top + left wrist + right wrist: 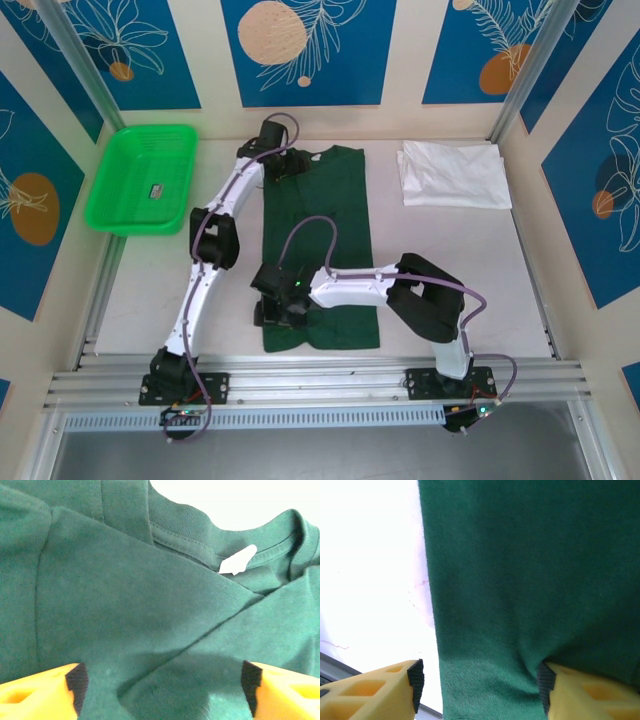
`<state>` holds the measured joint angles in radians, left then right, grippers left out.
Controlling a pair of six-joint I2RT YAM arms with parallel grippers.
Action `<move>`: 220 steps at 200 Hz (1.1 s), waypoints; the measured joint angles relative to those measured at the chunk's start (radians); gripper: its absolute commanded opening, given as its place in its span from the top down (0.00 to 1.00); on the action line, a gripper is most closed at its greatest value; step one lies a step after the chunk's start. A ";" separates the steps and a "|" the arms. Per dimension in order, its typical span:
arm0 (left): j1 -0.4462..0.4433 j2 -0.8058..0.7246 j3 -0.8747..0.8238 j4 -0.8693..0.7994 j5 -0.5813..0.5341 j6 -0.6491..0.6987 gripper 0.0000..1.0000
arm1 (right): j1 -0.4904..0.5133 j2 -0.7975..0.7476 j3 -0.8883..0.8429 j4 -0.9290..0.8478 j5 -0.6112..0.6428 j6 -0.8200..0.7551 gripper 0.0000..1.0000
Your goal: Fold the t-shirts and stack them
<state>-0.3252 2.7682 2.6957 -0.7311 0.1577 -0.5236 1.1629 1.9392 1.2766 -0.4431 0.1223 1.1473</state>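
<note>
The dark green t-shirt (pixel 320 230) lies on the table as a long strip folded lengthwise, collar at the far end. The white t-shirt (pixel 455 175) rests folded at the back right. My left gripper (pixel 290 165) hovers at the collar end. In its wrist view the left gripper (pixel 164 687) stands open, with folded green cloth (pixel 125 595) and the white neck tag (pixel 237 562) lying beneath it. My right gripper (pixel 278 300) is at the strip's near left corner. Seen from its wrist, that gripper (pixel 480 687) is open, straddling the edge of the green cloth (pixel 530 570).
A bright green mesh basket (pixel 140 180) sits at the back left with a small item inside. Bare white table (pixel 150 290) lies left of the green strip, and an aluminium rail (pixel 320 380) runs along the near edge. Patterned walls enclose three sides.
</note>
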 measured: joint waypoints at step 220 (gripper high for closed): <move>-0.433 -1.929 -2.231 0.118 0.020 -0.290 0.49 | -0.561 -1.085 -0.880 -0.271 -0.252 -0.192 0.52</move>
<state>-0.7582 0.8394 0.4648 -0.6128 0.1780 -0.8131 0.6018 0.8547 0.3962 -0.7143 -0.1295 0.9554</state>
